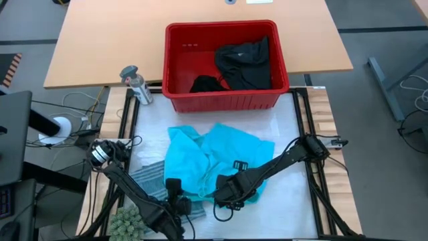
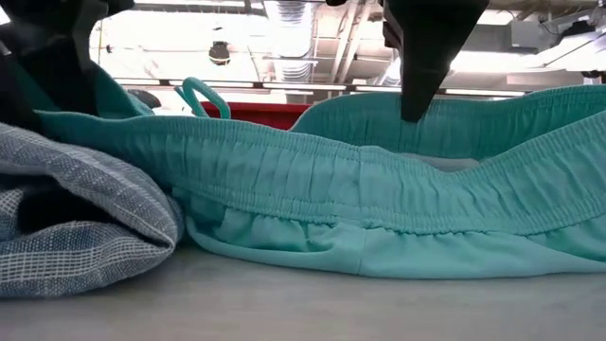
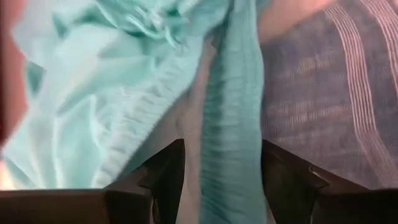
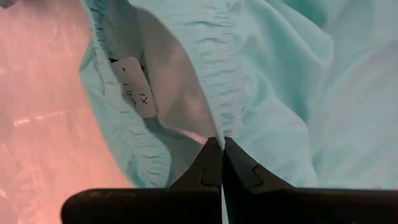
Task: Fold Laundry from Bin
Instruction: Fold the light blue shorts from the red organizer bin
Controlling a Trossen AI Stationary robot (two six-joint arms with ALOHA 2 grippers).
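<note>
The turquoise garment [image 1: 214, 157] lies crumpled mid-table, its elastic waistband [image 2: 312, 175] toward the near edge. The blue-grey striped garment [image 1: 150, 179] sits bunched at its left. Black garments [image 1: 244, 61] lie in the red bin [image 1: 175, 67] at the far side. My right gripper [image 4: 222, 152] is shut on the turquoise waistband. My left gripper [image 3: 222, 177] is open, its fingers standing on either side of a strip of that waistband [image 3: 231, 124]; I cannot tell whether they touch it. My right gripper pinches the elastic waistband's edge [image 4: 217, 121] of the turquoise garment between its two shut fingertips, beside the inner label. The fingers slant down from above [image 2: 417, 95]. The garment rests on the table, with the waistband standing slightly raised at the fingers.
A small grey bottle [image 1: 136, 84] stands left of the bin. A green fuzzy object [image 1: 127, 221] lies at the near left corner. Bare white table surface [image 1: 294, 201] shows to the right of the turquoise garment.
</note>
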